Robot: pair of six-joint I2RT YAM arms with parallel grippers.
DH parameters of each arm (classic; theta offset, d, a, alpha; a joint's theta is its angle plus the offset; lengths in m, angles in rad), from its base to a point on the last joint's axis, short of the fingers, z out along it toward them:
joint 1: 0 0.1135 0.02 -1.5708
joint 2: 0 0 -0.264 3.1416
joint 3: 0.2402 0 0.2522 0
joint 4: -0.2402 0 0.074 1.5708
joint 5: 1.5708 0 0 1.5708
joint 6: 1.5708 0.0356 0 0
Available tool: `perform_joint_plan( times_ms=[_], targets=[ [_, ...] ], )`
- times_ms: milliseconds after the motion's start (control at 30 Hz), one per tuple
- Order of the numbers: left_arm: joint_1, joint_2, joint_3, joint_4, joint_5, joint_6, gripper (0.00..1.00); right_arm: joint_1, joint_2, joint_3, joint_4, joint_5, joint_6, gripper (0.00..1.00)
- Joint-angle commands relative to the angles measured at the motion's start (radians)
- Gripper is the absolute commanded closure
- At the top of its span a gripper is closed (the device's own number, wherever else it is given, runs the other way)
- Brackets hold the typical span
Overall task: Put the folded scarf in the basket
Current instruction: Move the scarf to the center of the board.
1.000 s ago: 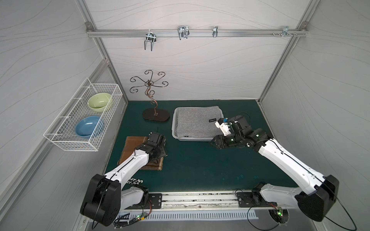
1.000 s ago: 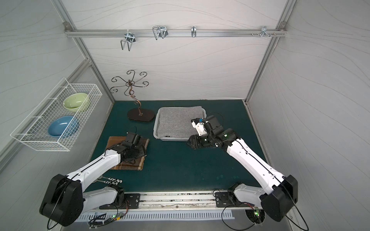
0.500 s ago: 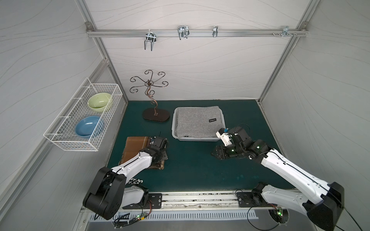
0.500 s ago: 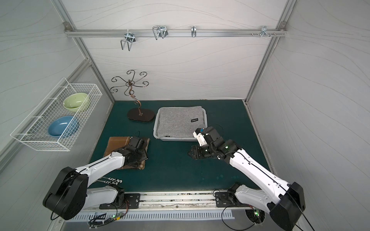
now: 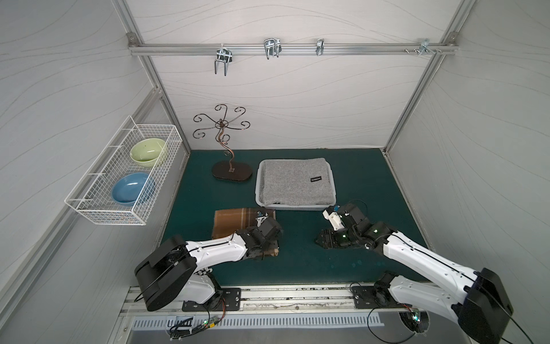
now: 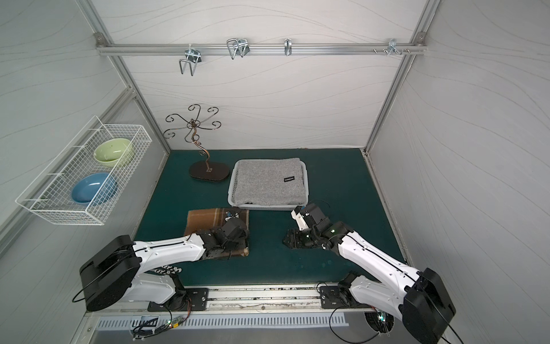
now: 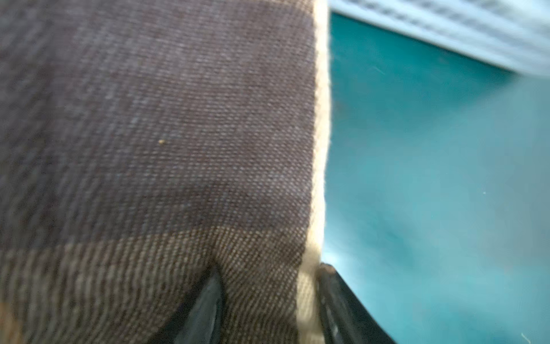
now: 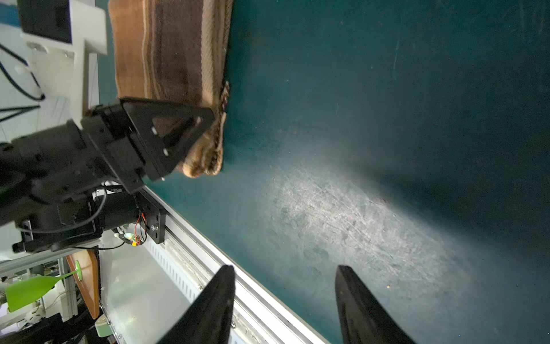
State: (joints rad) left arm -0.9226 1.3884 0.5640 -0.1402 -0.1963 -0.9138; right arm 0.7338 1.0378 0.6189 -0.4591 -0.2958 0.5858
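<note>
while lying folded on the green tabletop [image 5: 297, 262], just in front of the white basket [image 5: 297, 206] and not in it, brown plaid scarf [image 5: 229, 222] pinched at its cream edge by the left fingers [image 7: 208, 303]. right fingers [image 8: 214, 303] spread apart over bare tabletop, holding nothing. inside the basket, grey cloth [image 5: 291, 184] with black label [image 5: 316, 179], writing too small to read.
</note>
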Motion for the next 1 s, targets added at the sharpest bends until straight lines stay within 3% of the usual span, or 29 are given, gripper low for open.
perform_joint_plan(
  times_ms=[0,133,267,567,667,767,967],
  targets=[
    [-0.103,0.096,0.04,0.028,0.087,-0.086,0.46,0.006,0.015,-0.033,0.1,-0.011,0.044,0.38],
    [-0.19,0.2,0.127,0.027,0.093,-0.084,0.47,0.006,0.039,-0.046,0.135,-0.013,0.055,0.37],
    [-0.208,0.237,0.115,0.148,0.14,-0.122,0.45,0.003,0.055,-0.046,0.129,0.026,0.055,0.35],
    [-0.214,0.096,0.225,-0.011,0.126,-0.043,0.37,0.003,0.114,-0.108,0.256,0.02,0.125,0.32],
    [-0.205,-0.008,0.207,-0.089,0.066,-0.023,0.36,0.005,0.131,-0.114,0.28,0.017,0.142,0.31],
    [-0.143,-0.149,0.133,-0.099,0.075,-0.008,0.35,0.008,0.147,-0.143,0.354,0.0,0.18,0.3],
    [0.052,-0.412,0.054,-0.301,0.035,0.083,0.35,0.037,0.263,-0.147,0.454,0.015,0.21,0.3]
  ],
)
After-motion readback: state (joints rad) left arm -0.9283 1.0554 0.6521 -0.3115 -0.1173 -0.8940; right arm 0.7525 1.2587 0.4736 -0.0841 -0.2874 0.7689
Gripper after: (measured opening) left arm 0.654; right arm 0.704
